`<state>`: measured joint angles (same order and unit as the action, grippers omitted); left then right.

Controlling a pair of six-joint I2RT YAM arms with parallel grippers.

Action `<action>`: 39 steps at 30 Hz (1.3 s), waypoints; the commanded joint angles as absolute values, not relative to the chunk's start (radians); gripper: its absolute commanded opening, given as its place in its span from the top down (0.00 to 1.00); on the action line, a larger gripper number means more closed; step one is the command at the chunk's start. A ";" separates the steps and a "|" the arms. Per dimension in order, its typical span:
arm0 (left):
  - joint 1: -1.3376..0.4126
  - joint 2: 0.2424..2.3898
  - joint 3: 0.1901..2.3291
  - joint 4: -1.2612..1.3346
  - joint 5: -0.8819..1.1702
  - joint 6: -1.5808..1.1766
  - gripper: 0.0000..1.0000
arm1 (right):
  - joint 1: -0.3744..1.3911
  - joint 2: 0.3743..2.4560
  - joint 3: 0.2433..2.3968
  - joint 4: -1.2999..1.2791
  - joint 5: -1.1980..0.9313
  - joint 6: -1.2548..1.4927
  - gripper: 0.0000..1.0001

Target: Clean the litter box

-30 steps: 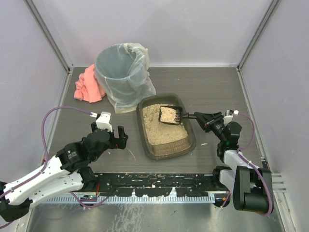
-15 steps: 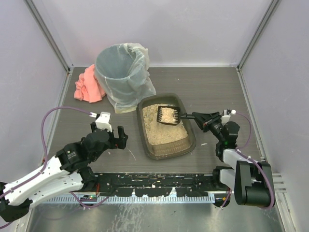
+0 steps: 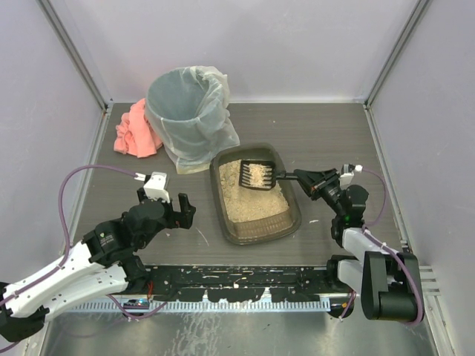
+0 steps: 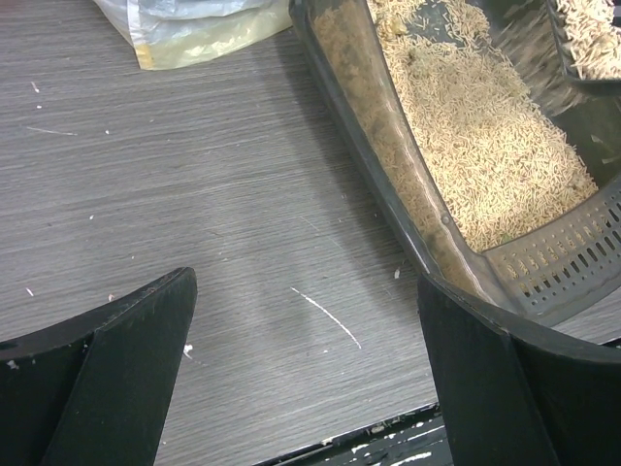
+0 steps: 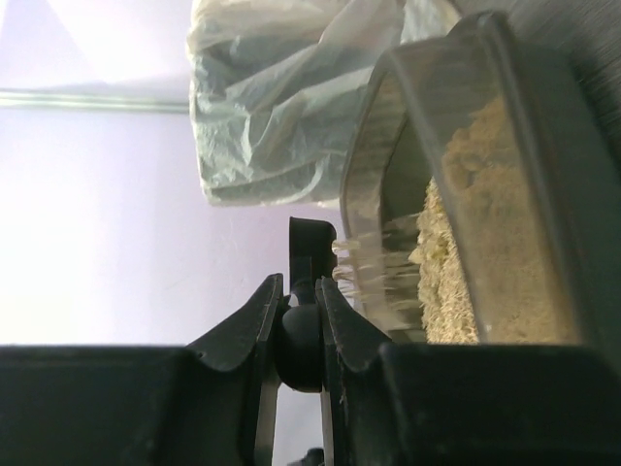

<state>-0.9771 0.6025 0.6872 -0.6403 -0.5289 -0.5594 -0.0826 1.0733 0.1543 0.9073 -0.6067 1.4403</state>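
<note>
The litter box (image 3: 254,222), a shallow dark tray of beige litter, sits mid-table; it also shows in the left wrist view (image 4: 388,209) and the right wrist view (image 5: 543,146). My right gripper (image 3: 306,179) is shut on the handle of a black slotted scoop (image 3: 258,176), which holds litter above the box's far end. In the right wrist view the gripper (image 5: 301,291) clamps the scoop handle (image 5: 309,243). My left gripper (image 3: 179,211) is open and empty, just left of the box, high over the table (image 4: 301,379).
A tall round bin (image 3: 185,111) with a whitish plastic liner stands behind the box at left. A pink cloth (image 3: 135,130) lies left of the bin. Metal frame walls bound the table. A black rail (image 3: 237,282) runs along the near edge.
The scoop with its litter has risen and shifted slightly toward the far end of the box. The left arm has barely moved.
</note>
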 commanded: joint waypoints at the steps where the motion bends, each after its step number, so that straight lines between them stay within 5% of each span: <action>1: -0.978 0.598 0.688 -0.596 -0.555 -0.554 0.02 | -0.103 1.050 0.155 0.961 -0.602 1.467 0.99; 28: -0.978 0.605 0.677 -0.582 -0.550 -0.552 0.02 | -0.046 1.013 0.240 0.852 -0.628 1.337 0.99; 33: -0.978 0.617 0.683 -0.586 -0.539 -0.553 0.03 | 0.031 0.871 0.402 0.326 -0.460 0.963 0.99; 39: -0.978 0.616 0.657 -0.566 -0.528 -0.554 0.06 | 0.071 0.850 0.640 0.012 -0.307 0.712 0.99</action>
